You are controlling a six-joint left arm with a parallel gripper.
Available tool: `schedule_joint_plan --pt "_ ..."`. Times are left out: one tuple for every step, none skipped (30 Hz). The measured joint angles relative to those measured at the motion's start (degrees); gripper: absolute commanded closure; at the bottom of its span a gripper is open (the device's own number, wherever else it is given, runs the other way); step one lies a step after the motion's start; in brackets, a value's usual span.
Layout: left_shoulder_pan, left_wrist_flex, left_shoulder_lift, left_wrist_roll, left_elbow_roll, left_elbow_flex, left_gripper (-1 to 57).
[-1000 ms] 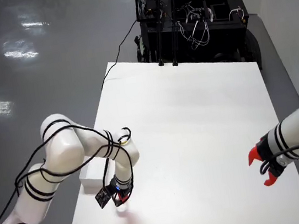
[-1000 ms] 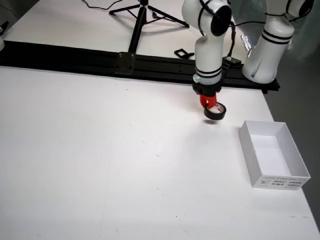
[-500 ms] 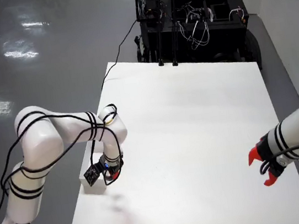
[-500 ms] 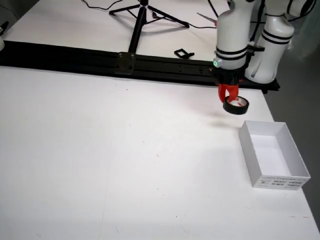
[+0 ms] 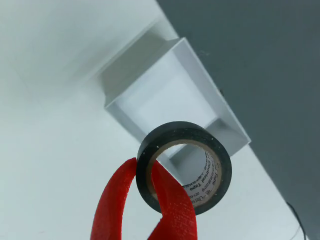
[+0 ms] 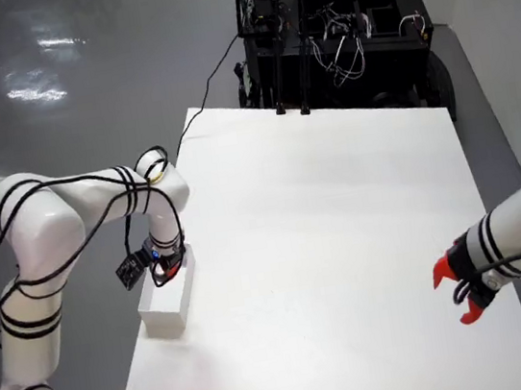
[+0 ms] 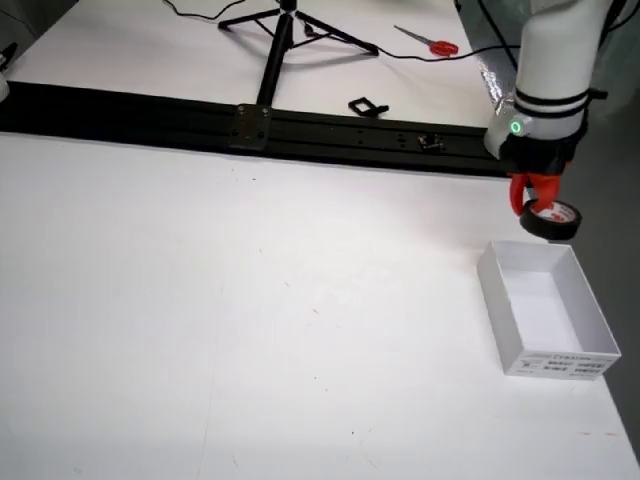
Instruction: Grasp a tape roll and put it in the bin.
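One desk (image 7: 250, 330): white, grey glossy floor around it.
Bin (image 7: 580, 330): white box at desk edge, inside bare.
Tape roll (image 5: 185, 165): black, above bin.
Pincer (image 5: 145, 172): red, pinching roll's wall.

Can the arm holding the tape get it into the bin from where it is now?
Probably yes. The gripper holds the tape in the air by the far end of the bin, whose top is open, and nothing shows between them. It looks short of the opening, so a small move seems needed.
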Motion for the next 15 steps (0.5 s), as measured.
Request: schedule_joint_plan --pt "0.9 0.1 -0.1 0.7 0.2 0.0 57.1" --pt "1.6 0.1 -0.2 1.2 0.3 0.0 57.1" --pt "2.2 0.1 -0.2 1.7 0.5 0.0 57.1" --pt "2.8 0.1 -0.1 2.2 0.6 0.0 57.1" --pt "3.4 0.1 0.0 2.6 0.7 0.1 57.1" --pt "3.9 0.1 0.2 3.1 0.8 0.1 57.1" --pt "4.4 0.1 0.5 3.6 0.8 0.1 57.1" --pt "4.8 0.0 0.8 3.9 0.9 0.1 57.1" --pt "5.3 -0.2 1.1 4.3 1.0 0.1 57.1" --pt "5.6 -0.4 1.4 4.6 1.0 0.1 57.1" --pt "6.0 -0.8 1.8 4.9 1.1 0.1 57.1" --pt "6.4 -1.0 2.1 5.2 1.1 0.1 57.1" --pt "6.8 -1.3 2.4 5.4 1.2 0.2 57.1" --pt "7.1 -1.6 2.7 5.7 1.2 0.2 57.1" --pt "7.4 -2.0 2.9 5.9 1.3 0.2 57.1"
